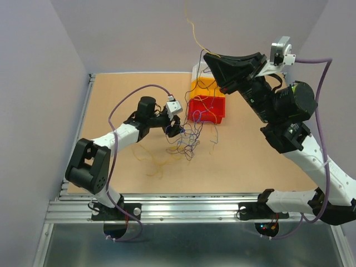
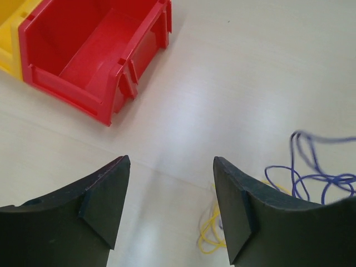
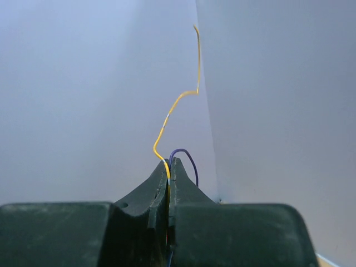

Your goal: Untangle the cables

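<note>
Robotics laboratory test cell. Plain lilac-grey panels (image 1: 39,83) are closing in a tan worktop (image 1: 245,161) on three sides and hiding whatever lies beyond. A frame of extruded aluminium rails (image 1: 183,207) is running along the near edge and carrying the bolted bases of two research manipulators, the left arm (image 1: 119,133) and the right arm (image 1: 289,105). Thick lilac leads (image 1: 311,60) are looping exposed along both arms, and a small camera block (image 1: 281,51) is riding on the right wrist. A red parts bin (image 1: 207,111) and a yellow parts bin (image 1: 199,88), moulded plastic of the stock-room kind, are sitting on the worktop. Even, flat lighting is falling across the whole enclosure.
</note>
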`<state>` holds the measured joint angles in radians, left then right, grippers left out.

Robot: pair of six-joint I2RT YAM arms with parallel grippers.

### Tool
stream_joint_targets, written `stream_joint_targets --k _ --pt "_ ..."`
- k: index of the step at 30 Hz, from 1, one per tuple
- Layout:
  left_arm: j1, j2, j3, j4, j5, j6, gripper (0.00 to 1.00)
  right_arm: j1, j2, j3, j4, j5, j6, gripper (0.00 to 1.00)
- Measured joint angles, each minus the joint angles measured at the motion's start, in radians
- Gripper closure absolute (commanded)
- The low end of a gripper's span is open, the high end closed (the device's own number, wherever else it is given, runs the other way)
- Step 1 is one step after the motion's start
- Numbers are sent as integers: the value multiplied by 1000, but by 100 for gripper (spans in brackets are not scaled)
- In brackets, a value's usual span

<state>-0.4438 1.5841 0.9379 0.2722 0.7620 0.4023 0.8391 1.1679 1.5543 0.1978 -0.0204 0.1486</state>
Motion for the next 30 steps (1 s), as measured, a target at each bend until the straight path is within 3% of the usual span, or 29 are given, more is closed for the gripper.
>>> stream_joint_targets --k 6,8,12,20,25,30 --pt "47 -131 -50 30 84 -39 20 0 35 56 11 40 -13 100" --pt "72 -197 -66 56 121 -56 11 0 47 56 11 49 -14 99" --pt "79 -267 -80 100 190 -69 11 0 58 56 11 57 -13 100" --pt "-13 -271 -111 105 221 -63 11 0 58 55 56 77 -6 99" --pt "-72 -270 -111 127 174 -77 13 0 53 25 119 87 6 99" --pt "-99 -223 -105 203 -32 -143 10 0 51 -15 148 81 25 99"
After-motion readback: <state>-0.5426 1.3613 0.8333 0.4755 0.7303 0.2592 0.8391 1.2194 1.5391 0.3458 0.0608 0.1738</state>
